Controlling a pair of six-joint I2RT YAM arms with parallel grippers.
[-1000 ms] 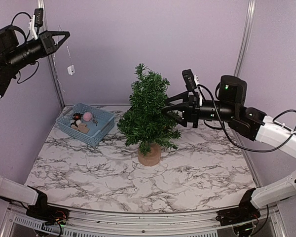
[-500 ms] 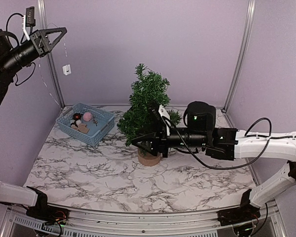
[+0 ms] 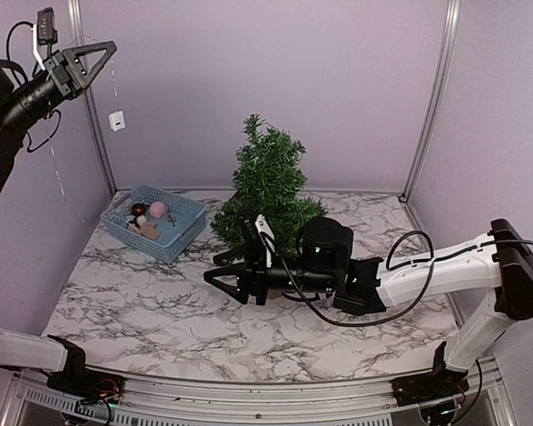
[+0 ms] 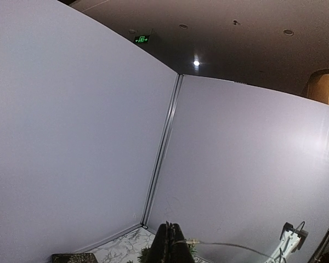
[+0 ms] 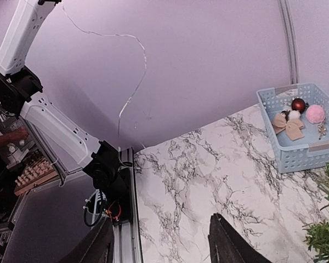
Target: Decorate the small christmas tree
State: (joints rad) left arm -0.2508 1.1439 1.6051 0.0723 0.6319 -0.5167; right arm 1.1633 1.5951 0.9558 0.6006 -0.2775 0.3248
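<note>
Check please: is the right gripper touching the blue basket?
Apart. The top external view shows bare marble table between the open right gripper and the blue basket.

Dark green tree (image 3: 271,182), pale blue basket (image 3: 186,236), grey-veined white table (image 3: 160,311).

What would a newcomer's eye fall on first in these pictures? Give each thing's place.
The small christmas tree stands undecorated at the back centre of the marbled table, with the right gripper stretched low across its front, open and empty. High at the left, the left gripper is shut on a thin wire with a small white box dangling. A blue basket of ornaments sits left of the tree.
</note>
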